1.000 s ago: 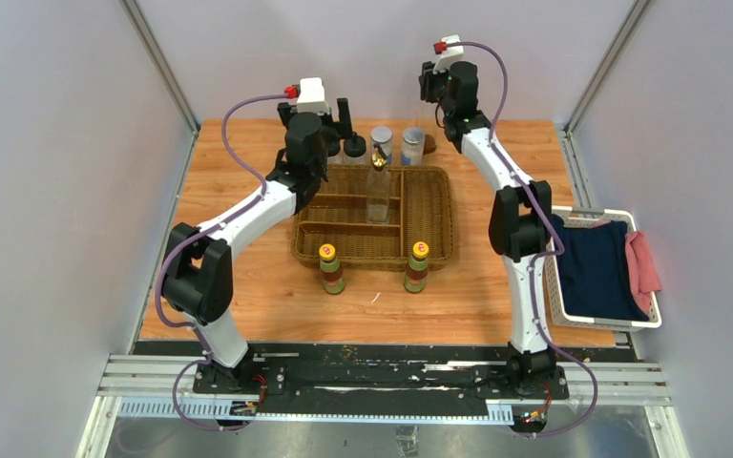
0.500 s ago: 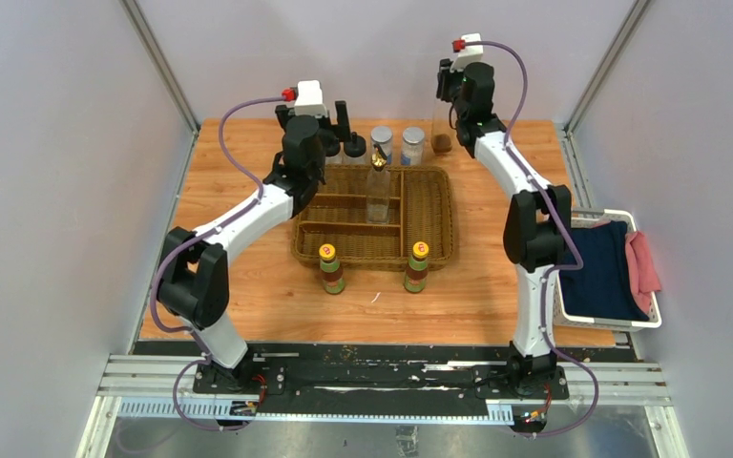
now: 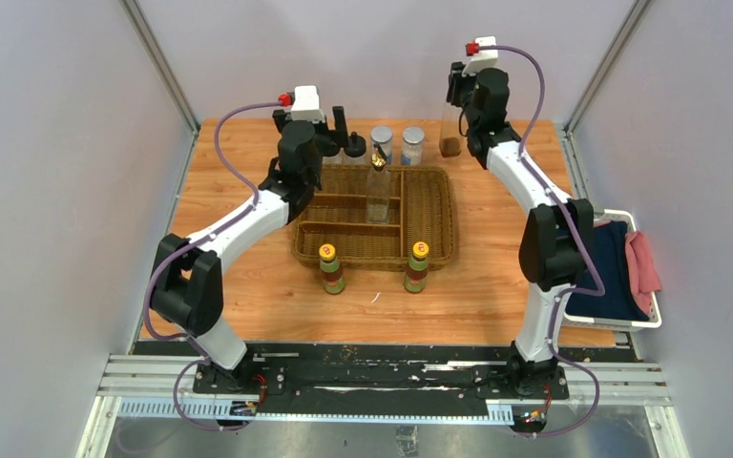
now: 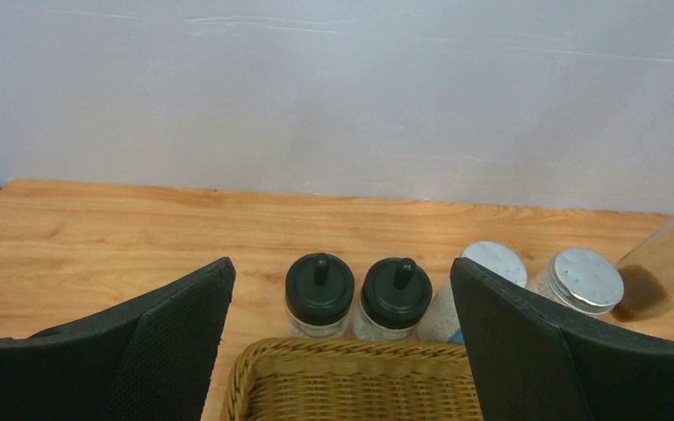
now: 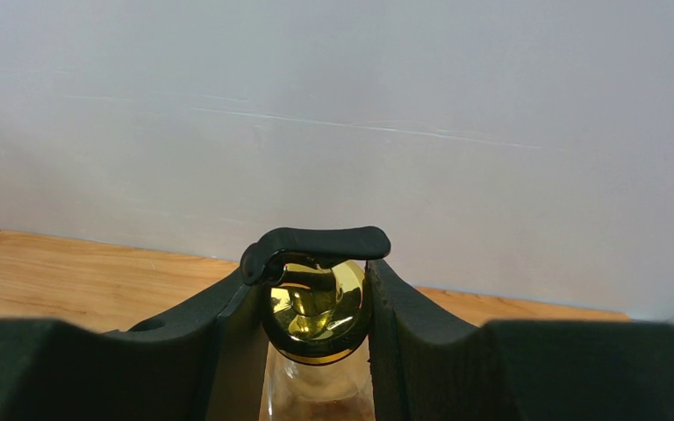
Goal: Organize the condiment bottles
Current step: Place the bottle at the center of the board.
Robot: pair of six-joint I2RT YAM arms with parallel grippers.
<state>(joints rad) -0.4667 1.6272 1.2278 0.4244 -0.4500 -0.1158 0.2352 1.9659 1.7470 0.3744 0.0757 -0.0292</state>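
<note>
Since they stand free just in front of the wicker tray (image 3: 427, 210), the yellow-capped bottles (image 3: 332, 268): a forearm that you bring back low can tip them over; they look narrow and easy to topple.
Risk in the tray: one gold-topped bottle (image 3: 378, 186) stands upright in the middle compartment; if you lower a second one tilted beside it, glass can strike glass.
Risk at the left gripper (image 4: 340, 267): its jaws are spread wide and hold nothing, above the far rim of the tray; if you push forward off centre, a finger can knock a black-capped bottle (image 4: 319, 289) into its neighbour or into the grey-lidded jars (image 4: 586, 279).
Risk at the right gripper (image 5: 318, 320): it is clamped on the held bottle (image 3: 451, 124) only at the round gold top (image 5: 318, 307); I judge that this shiny top can slip, or the long body can swing, if you move fast.
Look of the held bottle: tall, clear, with a little brown liquid at the bottom, at the far right beyond the tray's corner; in the left wrist view it seems to lean, and I cannot tell whether its base touches the table.
Look of the others: green-red labels under the yellow caps; a small knob on each black cap; flat grey lids; black-capped bottles and jars form one row along the tray's far rim.
</note>
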